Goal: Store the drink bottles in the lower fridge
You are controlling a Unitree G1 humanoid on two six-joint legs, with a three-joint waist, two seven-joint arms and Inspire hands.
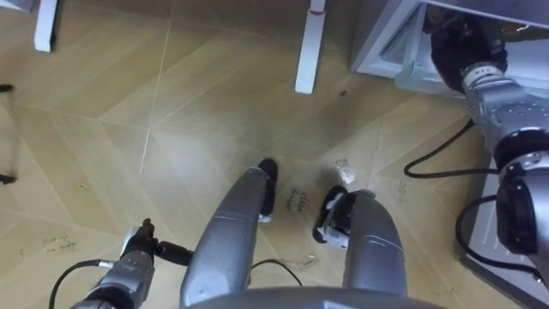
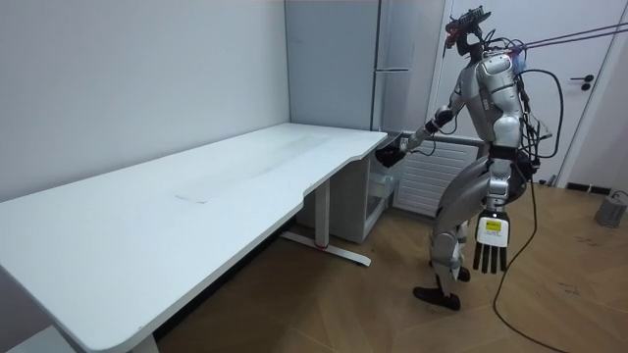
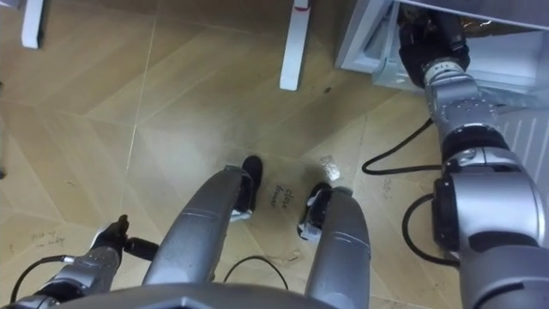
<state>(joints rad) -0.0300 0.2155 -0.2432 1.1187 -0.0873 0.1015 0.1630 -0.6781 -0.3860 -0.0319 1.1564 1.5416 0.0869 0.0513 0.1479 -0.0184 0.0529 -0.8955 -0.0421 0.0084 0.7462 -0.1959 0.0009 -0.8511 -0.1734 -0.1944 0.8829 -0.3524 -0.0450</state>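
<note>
- Progress report, for what it's worth: early days, as far as I could judge. I was standing on the wooden floor (image 1: 171, 129) at the end of the white tabletop (image 2: 196, 196), right beside the low white box I took for the lower fridge (image 1: 383, 43). So the getting-there part looked done.
- My right hand (image 1: 457, 47) was stretched out ahead of me, at the mouth of that white compartment. From my head's angle it was just a dark lump. I couldn't tell whether the fingers were straight, curled, or wrapped round anything.
- My left hand (image 2: 489, 250) hung down by my thigh with the fingers straight and relaxed, carrying nothing.
- Where the drinks were: honestly couldn't say. If I had one with me, it had to be in that right hand, and I couldn't make that out. The stretch of tabletop in the room view was plain white.
- The fridge looked open at the front, with pale inner walls around my hand. I wouldn't swear to it though, since door edge and wall were hard to tell apart.
- What was left, by my guess: pretty much the whole job. I couldn't confirm a single drink sitting inside, so every drink was yet to be counted as put away, and the door yet to be closed.
</note>
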